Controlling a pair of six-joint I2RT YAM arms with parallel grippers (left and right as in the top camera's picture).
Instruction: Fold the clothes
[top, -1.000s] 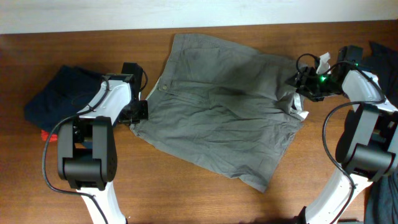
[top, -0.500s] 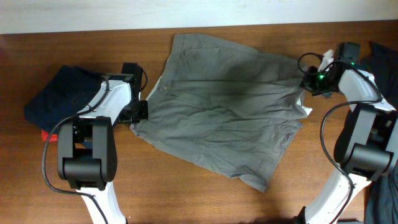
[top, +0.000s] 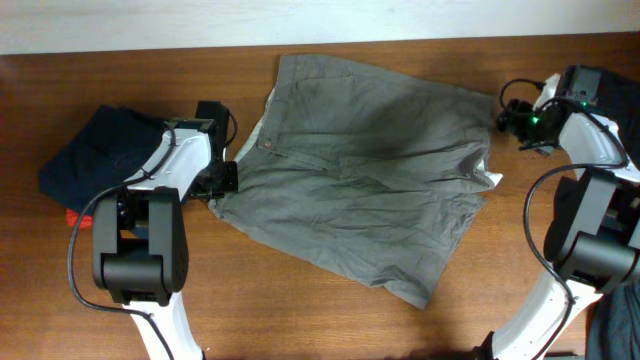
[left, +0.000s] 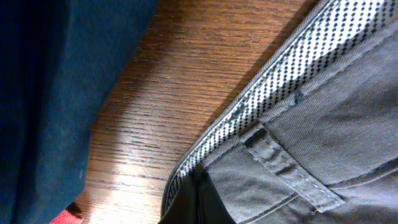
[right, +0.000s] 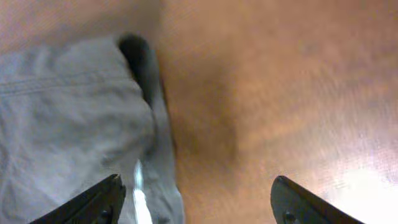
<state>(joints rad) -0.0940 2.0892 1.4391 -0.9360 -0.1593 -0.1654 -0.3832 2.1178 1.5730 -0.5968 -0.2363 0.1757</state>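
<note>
Grey-green shorts (top: 360, 170) lie spread flat in the middle of the wooden table. My left gripper (top: 222, 180) is at the shorts' left edge by the waistband and is shut on the fabric; the left wrist view shows the checked waistband lining (left: 273, 81) and a belt loop (left: 280, 165), with cloth pinched at the bottom of the frame (left: 199, 202). My right gripper (top: 512, 118) is open and empty just past the shorts' right edge; its view shows both fingertips wide apart (right: 196, 202) over bare wood, with the grey shorts' edge (right: 74, 118) to the left.
A folded dark navy garment (top: 95, 150) lies at the left of the table, with something red (top: 72, 215) under its front edge; it also fills the left of the left wrist view (left: 56, 87). More dark cloth (top: 615, 85) lies at the far right edge.
My right gripper has let go of the shorts' right edge and moved right, off the cloth. The shorts now lie flatter on that side. The left arm has not moved.
</note>
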